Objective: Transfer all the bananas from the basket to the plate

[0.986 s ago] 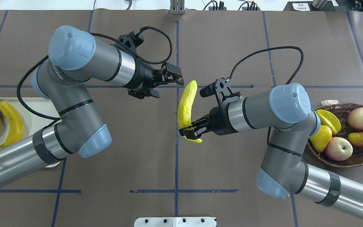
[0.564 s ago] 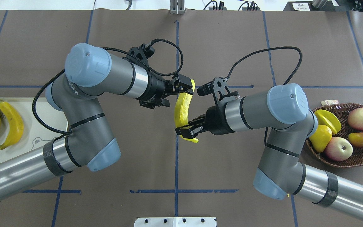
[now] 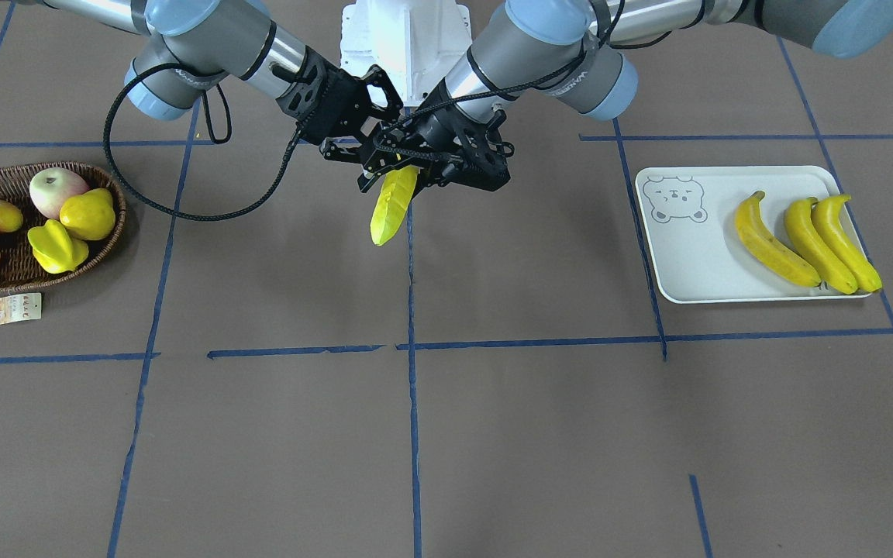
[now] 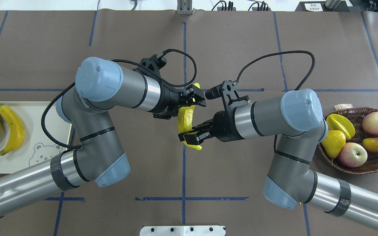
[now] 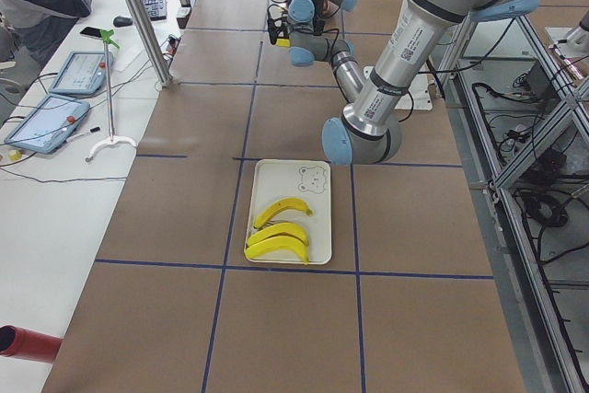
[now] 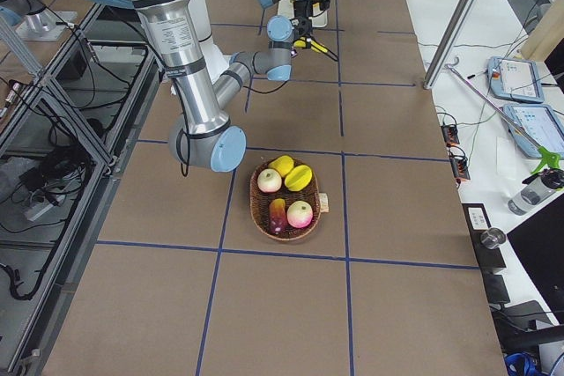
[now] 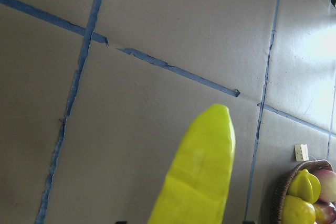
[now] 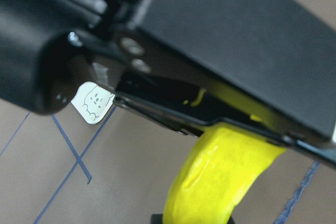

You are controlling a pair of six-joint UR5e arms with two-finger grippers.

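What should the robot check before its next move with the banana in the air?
1. Right gripper shut on the banana: ok.
2. Left gripper at the banana's other end: ok.
3. Left gripper squeezing tight enough to take it: not yet.
4. Bare room on the plate beside the three bananas: ok.
5. No banana left in the basket: ok.
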